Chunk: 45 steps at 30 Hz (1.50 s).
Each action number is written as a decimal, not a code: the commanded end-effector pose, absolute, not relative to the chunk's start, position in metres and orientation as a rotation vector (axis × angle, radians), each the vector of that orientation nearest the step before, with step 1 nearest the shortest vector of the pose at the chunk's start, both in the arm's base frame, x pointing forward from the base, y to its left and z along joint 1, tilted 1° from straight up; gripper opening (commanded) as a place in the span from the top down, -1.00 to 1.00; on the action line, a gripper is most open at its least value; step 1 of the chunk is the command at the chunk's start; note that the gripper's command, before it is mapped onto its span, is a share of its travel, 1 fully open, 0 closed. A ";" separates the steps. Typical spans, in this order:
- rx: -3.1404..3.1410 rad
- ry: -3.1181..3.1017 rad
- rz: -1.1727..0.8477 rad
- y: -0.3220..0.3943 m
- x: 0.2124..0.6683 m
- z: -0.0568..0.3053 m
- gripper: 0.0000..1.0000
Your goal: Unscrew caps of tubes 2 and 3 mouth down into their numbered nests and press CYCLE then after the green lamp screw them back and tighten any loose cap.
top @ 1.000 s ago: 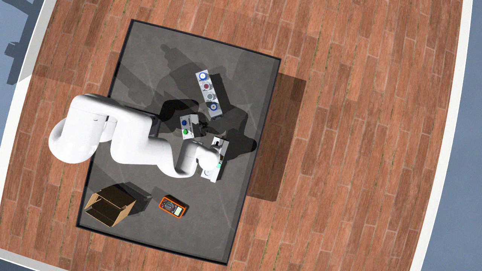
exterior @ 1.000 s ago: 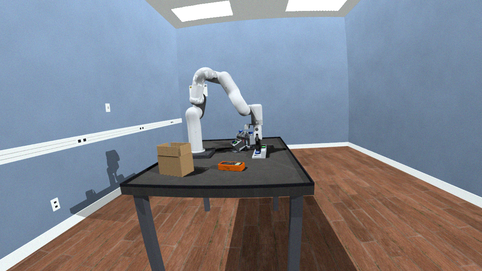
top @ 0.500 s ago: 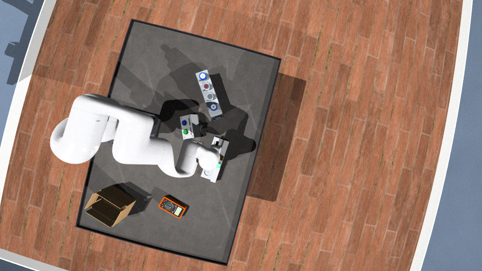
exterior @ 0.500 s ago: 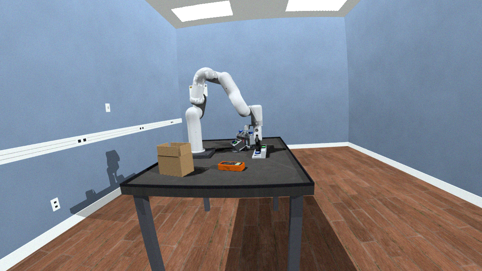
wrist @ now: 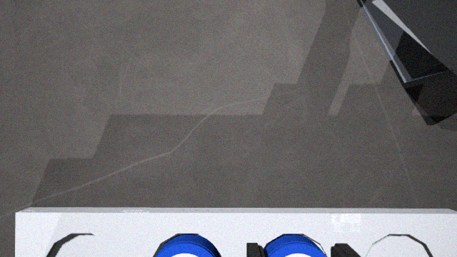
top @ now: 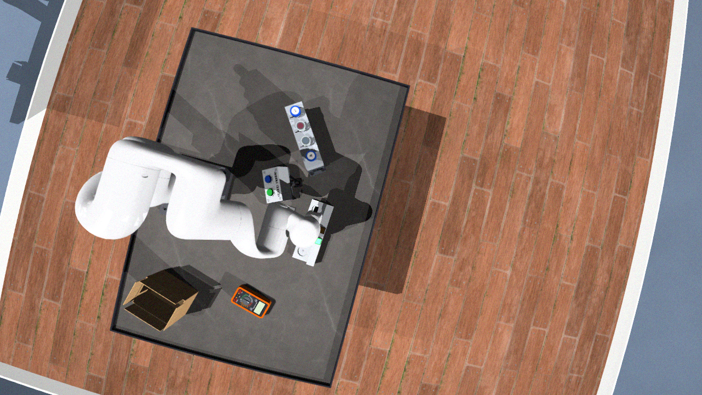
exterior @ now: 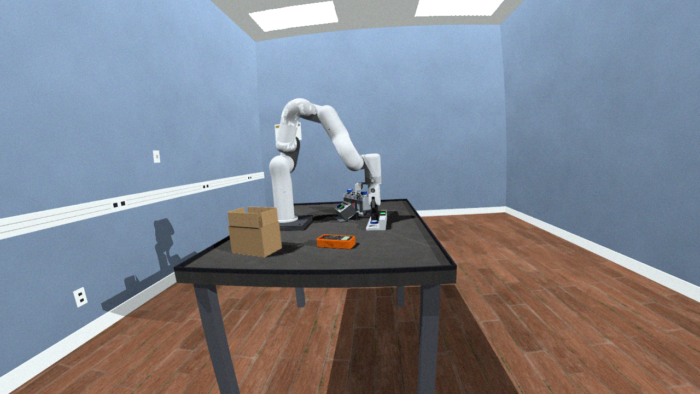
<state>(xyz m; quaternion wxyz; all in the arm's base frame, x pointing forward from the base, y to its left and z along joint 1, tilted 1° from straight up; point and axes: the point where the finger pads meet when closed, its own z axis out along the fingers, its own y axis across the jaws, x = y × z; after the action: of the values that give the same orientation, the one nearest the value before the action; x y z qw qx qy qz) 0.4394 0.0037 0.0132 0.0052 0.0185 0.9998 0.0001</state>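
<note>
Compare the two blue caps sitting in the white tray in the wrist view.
The right blue cap is gripped by the hand, with dark fingers on both its sides; the left blue cap stands free. The right blue cap neighbours the right-end empty nest; the left blue cap neighbours the left-end one. Both are blue with white centres, seated in the cap tray.
</note>
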 end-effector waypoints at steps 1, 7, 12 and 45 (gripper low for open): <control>0.058 3.127 -0.012 0.004 0.441 0.014 1.00; 0.058 3.127 -0.012 0.004 0.441 0.014 1.00; 0.058 3.127 -0.012 0.004 0.441 0.014 1.00; 0.058 3.127 -0.012 0.005 0.439 0.154 1.00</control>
<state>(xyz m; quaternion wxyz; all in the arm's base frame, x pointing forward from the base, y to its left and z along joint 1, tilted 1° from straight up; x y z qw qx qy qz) 0.4383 0.0047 0.1372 0.0056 0.0185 0.9998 0.0002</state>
